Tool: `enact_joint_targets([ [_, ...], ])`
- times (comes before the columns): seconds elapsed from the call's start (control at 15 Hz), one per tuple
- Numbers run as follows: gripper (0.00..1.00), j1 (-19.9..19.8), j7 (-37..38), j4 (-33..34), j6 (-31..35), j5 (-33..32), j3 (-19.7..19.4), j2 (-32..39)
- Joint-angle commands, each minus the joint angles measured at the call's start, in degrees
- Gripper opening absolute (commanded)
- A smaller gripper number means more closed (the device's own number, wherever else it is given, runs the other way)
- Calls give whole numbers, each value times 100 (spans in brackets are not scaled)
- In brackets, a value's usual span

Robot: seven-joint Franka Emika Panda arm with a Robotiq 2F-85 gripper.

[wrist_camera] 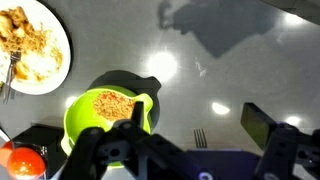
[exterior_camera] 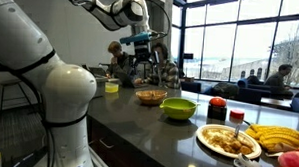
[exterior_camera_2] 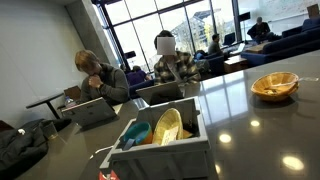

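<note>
Two fingers (wrist_camera: 268, 128) of my gripper (wrist_camera: 198, 122) stand wide apart with nothing between them, so my hand is open and holds nothing. In the wrist view the bowl (wrist_camera: 108, 112), bright green, sits on the dark counter (wrist_camera: 235, 55) below me, near the lower edge, and one fingertip covers part of its rim. It is round, so I can find no long axis; it stands upright with its mouth facing up at me and brown grainy food inside. Whether it carries any label I cannot tell. A plate (wrist_camera: 64, 40) of pale food lies apart from it in the top corner, and a red thing (wrist_camera: 22, 160) sits just beside it in the bottom corner. In an exterior view my gripper (exterior_camera: 140, 55) hangs well above the counter. The bowl (exterior_camera: 179, 108) lies lower, between a wooden bowl (exterior_camera: 149, 96) and the plate (exterior_camera: 201, 136), with bananas (exterior_camera: 278, 138) past the plate.
</note>
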Motion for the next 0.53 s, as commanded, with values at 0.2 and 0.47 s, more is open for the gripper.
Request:
enact_joint_targets([
  [0.2, 100, 318, -113, 1217, -377, 49, 181, 1261],
  [0.47, 100, 359, -541, 1844, -710, 14, 136, 1846],
])
